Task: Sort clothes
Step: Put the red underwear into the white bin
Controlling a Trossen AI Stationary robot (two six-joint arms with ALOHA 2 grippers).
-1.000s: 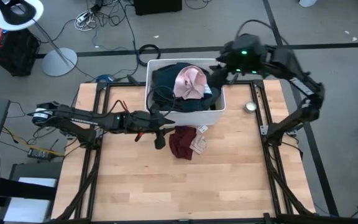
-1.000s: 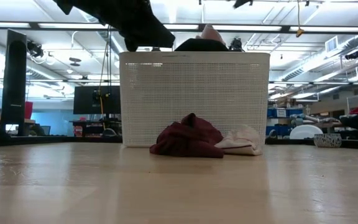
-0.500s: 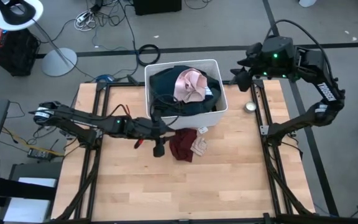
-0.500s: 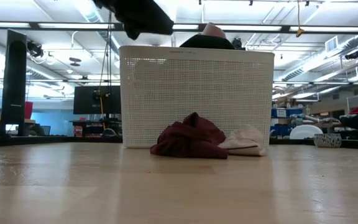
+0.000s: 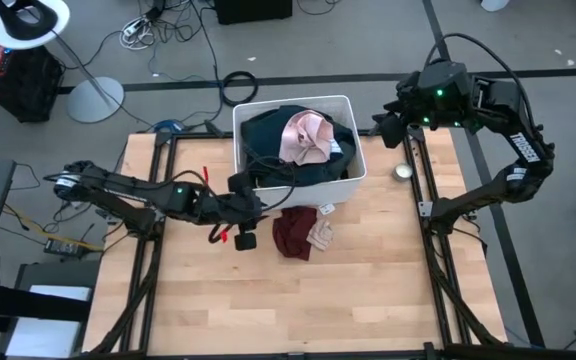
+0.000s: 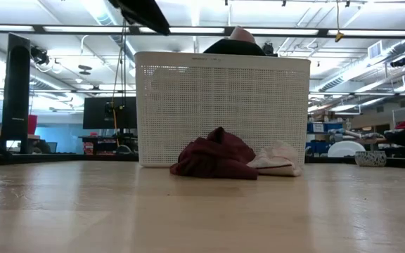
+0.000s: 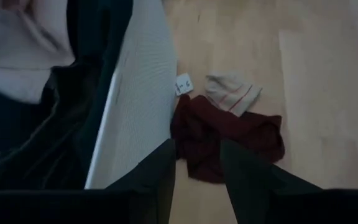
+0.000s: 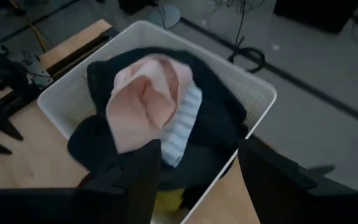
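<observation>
A white bin (image 5: 348, 172) stands at the table's far middle, holding dark navy clothes (image 5: 268, 128), a pale pink garment (image 5: 306, 135), a pale striped piece (image 8: 182, 124) and a yellow bit (image 8: 166, 198). A maroon garment (image 5: 293, 232) and a small white-grey striped piece (image 5: 320, 235) lie on the table against the bin's near wall. My left gripper (image 5: 246, 240) is open and empty above the table, left of the maroon garment (image 7: 229, 134). My right gripper (image 5: 386, 128) is open and empty, raised right of the bin (image 8: 253, 93).
A small round tin (image 5: 403, 171) sits on the table's far right. A white tag (image 5: 325, 208) lies by the bin's near wall. Black cables (image 5: 260, 160) hang over the bin's left side. Bare wood stretches across the table's near half (image 5: 298, 300).
My right gripper has drawn back from over the bin toward the table's right far corner and then held still. My left gripper has risen and moved toward the table's left edge, away from the maroon garment. The clothes on the table have stayed put.
</observation>
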